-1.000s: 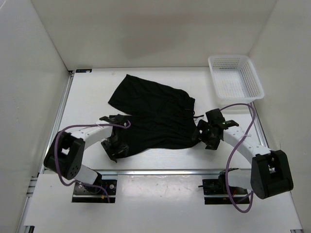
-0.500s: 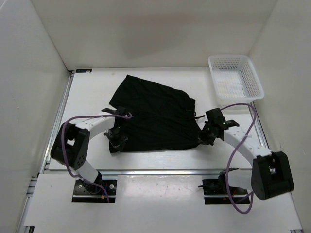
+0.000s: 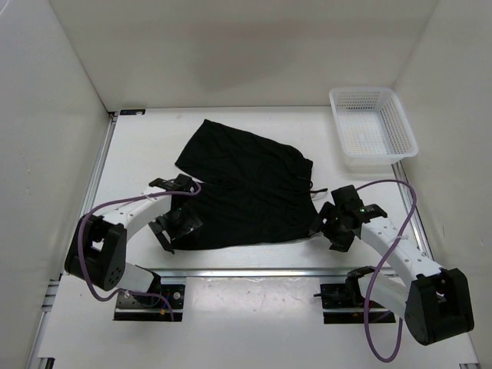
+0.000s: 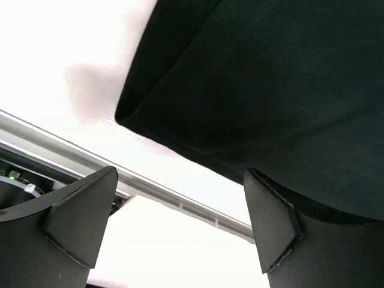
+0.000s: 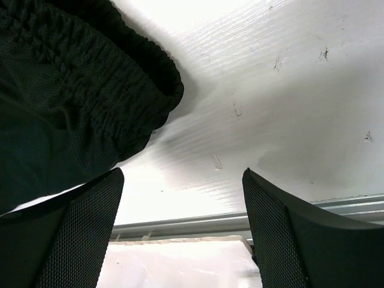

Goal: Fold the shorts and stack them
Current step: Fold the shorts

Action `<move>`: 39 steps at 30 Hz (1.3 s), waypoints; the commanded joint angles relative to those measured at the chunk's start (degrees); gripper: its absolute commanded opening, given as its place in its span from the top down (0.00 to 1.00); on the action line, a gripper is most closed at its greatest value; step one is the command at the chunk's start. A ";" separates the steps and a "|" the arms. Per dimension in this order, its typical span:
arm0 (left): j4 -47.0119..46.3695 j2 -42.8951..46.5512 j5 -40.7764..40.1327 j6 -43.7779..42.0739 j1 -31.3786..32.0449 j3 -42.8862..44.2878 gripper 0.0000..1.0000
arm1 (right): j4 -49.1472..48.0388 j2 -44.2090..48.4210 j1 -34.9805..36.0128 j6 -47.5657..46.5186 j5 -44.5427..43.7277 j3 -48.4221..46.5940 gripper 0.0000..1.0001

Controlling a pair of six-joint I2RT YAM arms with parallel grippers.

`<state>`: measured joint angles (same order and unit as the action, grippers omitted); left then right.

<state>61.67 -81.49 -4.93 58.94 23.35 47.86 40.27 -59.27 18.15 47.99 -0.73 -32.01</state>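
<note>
**On the table: limp black shorts, both claws empty**

On the table [image 3: 138,154], between the two arms, the shorts [image 3: 246,188] lie spread flat. The gathered waistband [image 5: 90,90] and its drawstring [image 3: 311,184] are on the right, the leg ends on the left. The basket [image 3: 407,142] stands well apart at the far right corner.

The left gripper [image 3: 174,227] hangs low at the near left corner of the cloth, its jaws wide apart with nothing between them. The right gripper [image 3: 332,228] sits just beside the waistband's near end, also spread wide and empty.

The fabric looks thin, light and wholly limp. It should drape and sag from any pinch, and it may slide or bunch on the smooth table if dragged. Nothing here is fragile.

The best holds are probably the firm edges. On the right that is the thick elastic waistband; on the left, the hemmed corner [image 4: 129,114]. A finger would need to slip under the edge to catch every layer. The loose drawstring could snag, so it is better avoided.
</note>
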 commanded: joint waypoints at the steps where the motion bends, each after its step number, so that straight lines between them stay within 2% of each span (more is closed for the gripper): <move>1: -1.10 1.34 0.97 1.00 -0.15 -1.27 0.02 | 0.77 0.30 0.04 0.27 -0.59 -1.30 0.15; 4: -1.73 0.03 0.97 2.49 -0.15 -2.59 0.02 | 0.16 -0.23 0.04 0.27 0.11 -1.92 0.17; 7: -4.17 -2.43 0.97 3.64 -0.15 -3.82 0.07 | -1.68 -1.29 0.04 0.27 1.34 -1.92 0.19; 11: -5.86 -6.48 -0.60 3.64 -0.15 -4.44 0.24 | -5.10 -3.31 0.04 -0.26 3.10 -2.44 0.23; 15: -5.86 -7.89 -2.01 2.94 -0.68 -1.81 0.75 | -8.27 -6.56 0.04 -0.26 4.34 -2.44 0.32; 16: -5.16 -7.89 -2.54 2.94 -0.68 -1.28 0.90 | -8.28 -6.56 0.04 -0.26 4.34 -1.92 0.41; 18: -4.02 -6.32 -2.54 2.41 -0.68 0.48 0.90 | -8.89 -6.56 0.04 -0.26 4.34 -1.92 0.51; 19: -3.32 -5.53 -3.41 2.41 -0.68 1.01 0.90 | -8.89 -6.56 0.04 -0.26 4.34 -1.92 0.62; 20: -2.53 -3.86 -4.38 2.41 -0.68 1.62 0.90 | -8.89 -5.96 0.04 -0.26 3.64 -2.44 0.66; 23: -0.67 -0.35 -5.62 2.41 -0.68 3.91 0.90 | -9.42 -4.55 0.04 -0.79 3.63 -2.44 0.67; 24: 0.11 0.28 -6.31 2.41 -0.68 4.43 0.90 | -9.42 -4.02 0.04 -0.79 3.63 -2.44 0.63; 25: 0.12 0.80 -6.32 2.41 -0.68 4.96 0.90 | -10.03 -4.02 0.04 -0.79 3.63 -2.44 0.53; 26: 0.73 1.33 -6.93 2.41 -0.68 5.84 0.90 | -10.04 -3.06 0.04 -0.79 3.63 -2.44 0.28; 27: 0.73 1.34 -6.94 2.41 -0.68 5.85 0.90 | -10.91 -2.27 0.04 -0.79 4.24 -1.92 0.21; 29: 1.26 1.34 -6.94 1.89 -0.68 7.07 0.90 | -11.97 -2.26 0.04 -0.27 4.86 -1.39 0.15; 32: 1.26 0.81 -6.41 1.88 -0.68 7.60 0.90 | -14.69 -4.79 0.04 -0.26 5.48 -0.86 0.14; 38: 1.78 0.11 -6.41 1.88 -0.68 8.22 0.90 | -19.17 -8.67 0.66 0.79 8.81 0.19 0.38; 39: 1.79 0.11 -6.93 1.88 -0.68 8.74 0.90 | -19.79 -9.28 1.18 0.79 8.82 0.19 0.47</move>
<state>62.74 -82.08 -10.02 61.23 22.98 54.28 24.21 -67.94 18.48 48.05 5.87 -32.32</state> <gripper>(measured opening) 0.123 0.567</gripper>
